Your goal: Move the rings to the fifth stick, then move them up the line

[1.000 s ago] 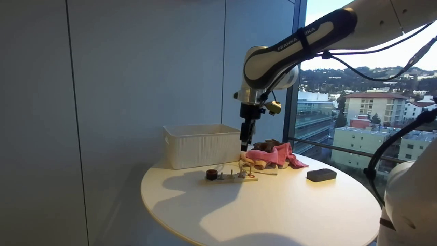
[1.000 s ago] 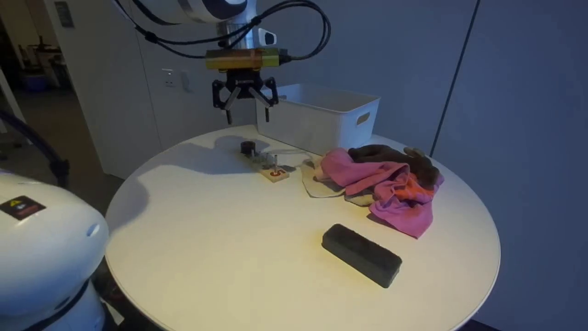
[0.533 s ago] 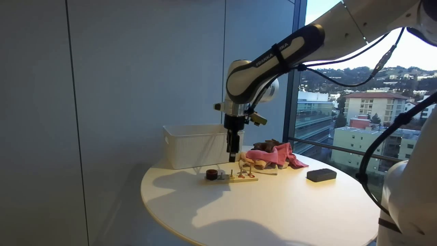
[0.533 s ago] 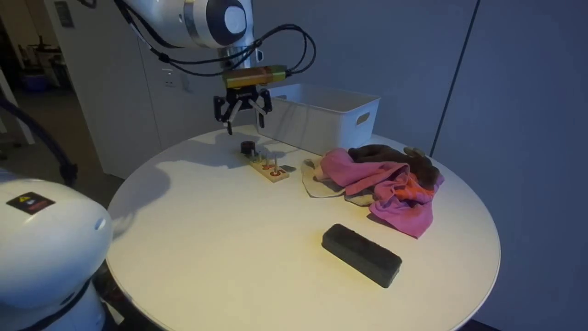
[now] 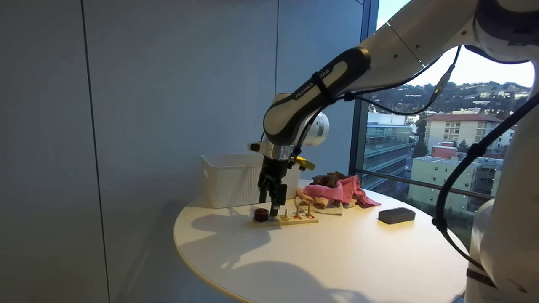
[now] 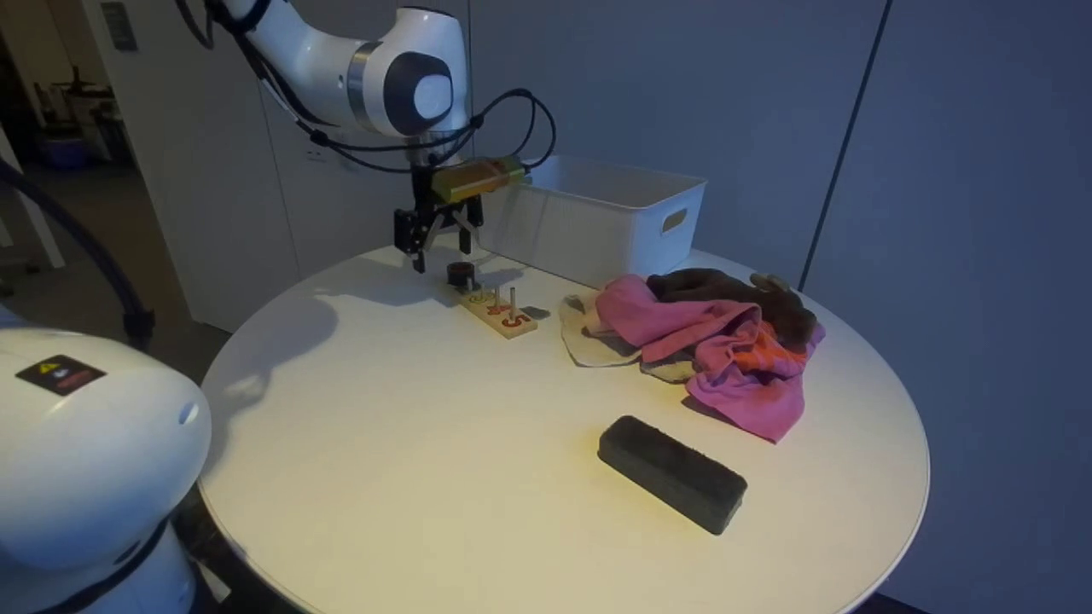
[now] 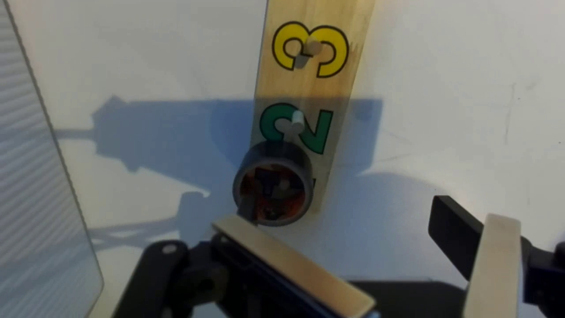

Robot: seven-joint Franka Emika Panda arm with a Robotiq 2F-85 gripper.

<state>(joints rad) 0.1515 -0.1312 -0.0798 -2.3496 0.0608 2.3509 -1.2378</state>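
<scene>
While the black two-jawed gripper (image 7: 344, 210) hangs along the wrist view's bottom, jaws apart, gripping nothing, the dark, hollow round ring (image 7: 278, 152), perhaps several stacked, stands just below centre, seemingly around a first stick too dim to make out on the pale, flat wooden board (image 7: 309, 87). Beyond, toward the top, the thin, round wooden second stick (image 7: 298, 121) and third stick (image 7: 314, 45) are bare. Near centre in an exterior view, the fifth stick (image 6: 513, 300) is bare too, so every transfer looks left to do.

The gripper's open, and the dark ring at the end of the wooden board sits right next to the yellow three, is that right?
Not quite: the wrist view shows the dark ring next to the green two; the yellow three is farther along the wooden board. The gripper is indeed open.
</scene>
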